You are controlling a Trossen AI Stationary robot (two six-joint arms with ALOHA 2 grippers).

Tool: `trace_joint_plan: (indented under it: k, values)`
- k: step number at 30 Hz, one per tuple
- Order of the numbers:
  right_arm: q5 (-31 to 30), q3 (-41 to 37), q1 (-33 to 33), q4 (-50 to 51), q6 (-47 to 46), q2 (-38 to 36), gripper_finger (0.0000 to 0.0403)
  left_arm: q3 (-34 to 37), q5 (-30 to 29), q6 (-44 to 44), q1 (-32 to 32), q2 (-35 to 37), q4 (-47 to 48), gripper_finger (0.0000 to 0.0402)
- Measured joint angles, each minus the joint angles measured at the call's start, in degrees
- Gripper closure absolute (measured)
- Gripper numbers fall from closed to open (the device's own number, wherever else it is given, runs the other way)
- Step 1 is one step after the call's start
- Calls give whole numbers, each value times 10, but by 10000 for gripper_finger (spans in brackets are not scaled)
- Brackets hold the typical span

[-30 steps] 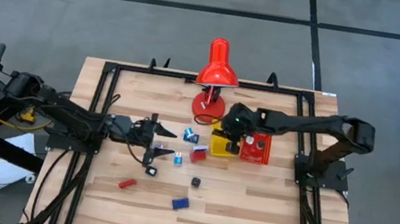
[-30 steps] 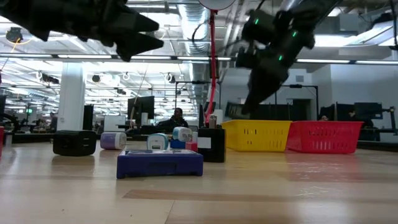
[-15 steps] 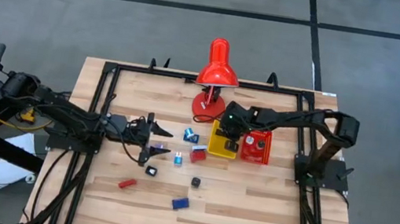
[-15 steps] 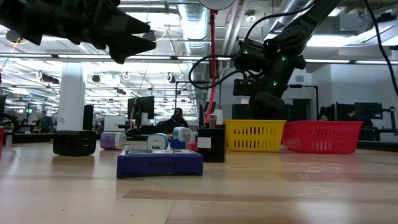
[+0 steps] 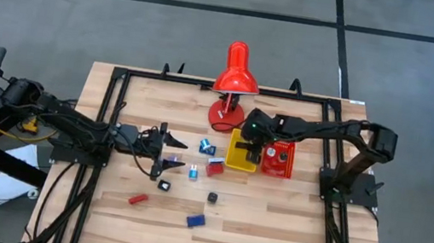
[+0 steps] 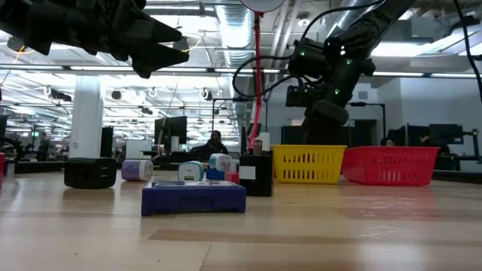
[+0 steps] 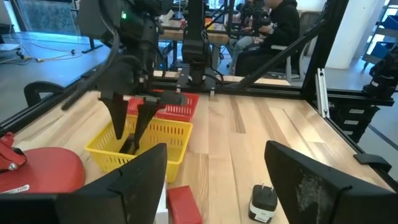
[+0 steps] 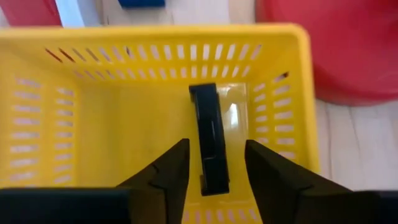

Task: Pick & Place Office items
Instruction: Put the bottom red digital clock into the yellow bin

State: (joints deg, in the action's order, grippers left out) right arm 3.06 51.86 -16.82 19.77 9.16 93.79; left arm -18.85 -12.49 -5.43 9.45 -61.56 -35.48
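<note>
Office items: one black block down in the yellow tray

High view: my right gripper (image 5: pixel 250 140) sits over the yellow tray (image 5: pixel 238 157), red tray (image 5: pixel 278 159) touching the tray's far side. Loose office items (image 5: pixel 196 220) lie beyond the tray's other side, near my left gripper (image 5: pixel 175 153), which hovers there with fingers apart, empty.

Low view: right gripper is above the yellow tray's rim; blue flat block nearest the camera, black cube-like bit just beside the tray.

Left wrist view: right fingers apart, tips down inside the yellow tray.

Right wrist view: black flat block (image 8: pixel 208 138) lies on the tray floor between my parted fingers, not clamped. Looks small, rigid, light, smooth plastic, so probably slippery. I'd pinch the long flat sides at mid-length.
</note>
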Motion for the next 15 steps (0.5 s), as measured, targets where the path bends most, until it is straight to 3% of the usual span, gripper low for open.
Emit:
trace_joint_plan:
  k: [4, 10, 15]
  values:
    - [-1, 0, 0, 6, -5, -33, 238, 0, 7, -27, 0, 1, 22, 122]
    - [-1, 0, 12, 0, -49, -93, 227, 0, 93, -70, 15, 1, 108, 98]
    - [-7, 0, 48, -23, -48, -118, 227, -9, 95, -105, 65, 1, 153, 66]
